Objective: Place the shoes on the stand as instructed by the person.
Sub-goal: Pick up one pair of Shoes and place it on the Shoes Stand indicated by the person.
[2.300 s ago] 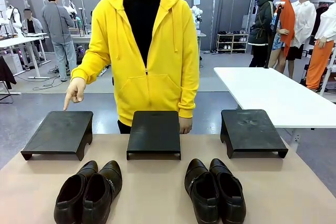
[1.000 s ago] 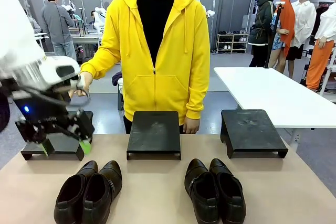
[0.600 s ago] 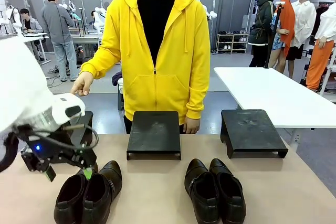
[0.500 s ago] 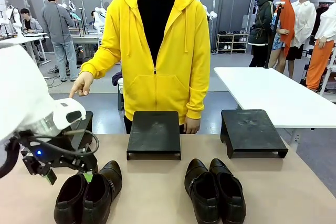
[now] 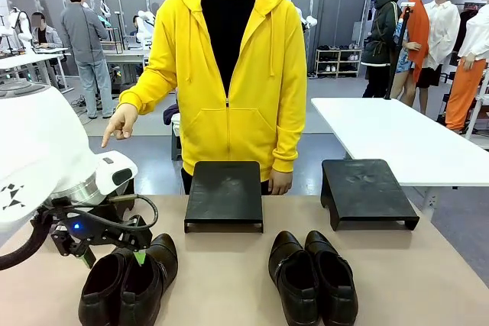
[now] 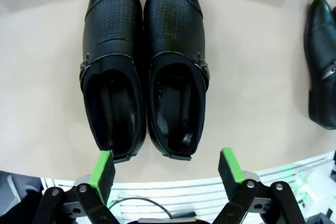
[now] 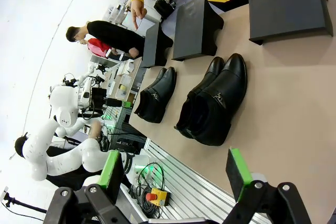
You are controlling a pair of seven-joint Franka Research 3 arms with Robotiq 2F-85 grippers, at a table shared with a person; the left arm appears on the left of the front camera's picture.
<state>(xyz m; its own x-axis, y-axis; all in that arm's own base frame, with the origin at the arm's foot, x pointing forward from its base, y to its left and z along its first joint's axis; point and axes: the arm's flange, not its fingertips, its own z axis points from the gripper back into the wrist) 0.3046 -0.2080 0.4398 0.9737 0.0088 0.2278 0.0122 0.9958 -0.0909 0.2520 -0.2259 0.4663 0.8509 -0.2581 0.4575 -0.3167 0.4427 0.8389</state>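
Both green pads [image 6: 102,174] of the left gripper [image 6: 165,171] stand wide apart with nothing between them. They are poised just behind the heels of the left pair of shoes [image 6: 170,35], straddling the width of the two shoes without touching them. That pair lies side by side on the tan table [image 5: 229,288], toes towards the stands. The right gripper [image 7: 175,171] is likewise spread wide and empty, held well back from the right pair [image 5: 312,276], which rests untouched on the table in front of the gap between the middle and right stands.

Beyond the shoes stand three low black stands. The middle stand [image 5: 224,192] and the right stand are bare. The left stand [image 7: 152,45] is largely masked by the left arm in the front view but also appears bare in the right wrist view. Across the table, the person [image 5: 229,74] points a finger of one hand [image 5: 118,121] downward on the side of the left stand.

Progress, as judged: no shoe has been placed. The first grasp is being lined up but not made, and both pairs remain to be lifted and set down.
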